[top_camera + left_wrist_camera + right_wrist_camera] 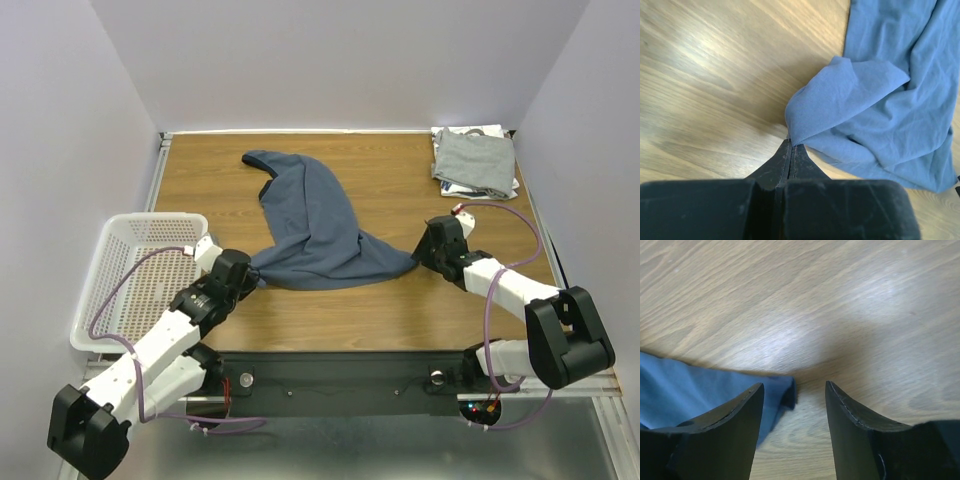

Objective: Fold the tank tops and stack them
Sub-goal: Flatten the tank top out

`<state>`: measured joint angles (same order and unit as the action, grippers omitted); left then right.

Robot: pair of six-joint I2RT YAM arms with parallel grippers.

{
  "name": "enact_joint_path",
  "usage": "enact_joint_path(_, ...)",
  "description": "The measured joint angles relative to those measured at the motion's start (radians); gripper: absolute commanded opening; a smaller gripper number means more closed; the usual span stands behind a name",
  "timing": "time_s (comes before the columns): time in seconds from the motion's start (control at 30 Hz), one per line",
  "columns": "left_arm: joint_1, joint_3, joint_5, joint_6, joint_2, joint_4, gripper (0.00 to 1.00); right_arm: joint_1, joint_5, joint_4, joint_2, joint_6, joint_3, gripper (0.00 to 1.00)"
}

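Here the left claw (791, 146) pinches the basket-side corner of the slate-blue tank top (310, 230) crumpled beside the mesh basket (150, 217); the spread right claw (794, 385) should take the far corner squarely.

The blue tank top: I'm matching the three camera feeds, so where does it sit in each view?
Top external: blue tank top spread mid-table, between the arms.
Left wrist: right side, a corner pinched in the shut left fingers.
Right wrist: lower left, a corner reaching between the open right fingers.
Shared landmark: the wooden table.
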<state>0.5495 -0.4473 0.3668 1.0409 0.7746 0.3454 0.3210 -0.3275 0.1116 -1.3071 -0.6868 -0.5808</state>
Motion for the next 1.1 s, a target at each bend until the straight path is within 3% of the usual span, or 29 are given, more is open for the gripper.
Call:
enact_joint_path(0.17, -0.032, -0.047, -0.006, -0.037, -0.019, 0.013, 0.0, 0.0, 0.051, -0.027, 0.0, -0.018, 0.005, 0.56)
enact_joint_path(0.27, -0.035, -0.077, -0.01, -0.053, -0.02, 0.011, 0.0, 0.0, 0.079, -0.047, 0.0, -0.03, 0.018, 0.45)
enact_joint_path(0.47, -0.035, -0.085, -0.023, -0.066, -0.021, 0.011, 0.0, 0.0, 0.157, -0.101, -0.029, -0.056, 0.046, 0.35)
enact_joint_path(0.57, -0.037, -0.09, -0.027, -0.072, -0.02, 0.013, 0.0, 0.0, 0.179, -0.119, -0.04, -0.069, 0.059, 0.18)
enact_joint_path(0.7, -0.041, -0.122, -0.028, -0.083, -0.015, 0.024, 0.0, -0.001, 0.181, -0.118, -0.041, -0.068, 0.055, 0.04)
enact_joint_path(0.8, -0.043, -0.211, -0.029, -0.111, 0.01, 0.033, 0.0, -0.002, 0.169, -0.097, -0.038, -0.059, 0.028, 0.0)
enact_joint_path(0.97, -0.054, -0.436, -0.025, -0.195, 0.064, 0.064, 0.0, -0.008, 0.108, 0.034, 0.005, -0.014, -0.167, 0.0)
enact_joint_path(1.1, -0.059, -0.733, -0.01, -0.289, 0.144, 0.08, 0.0, -0.008, 0.042, 0.132, 0.047, 0.054, -0.502, 0.0)
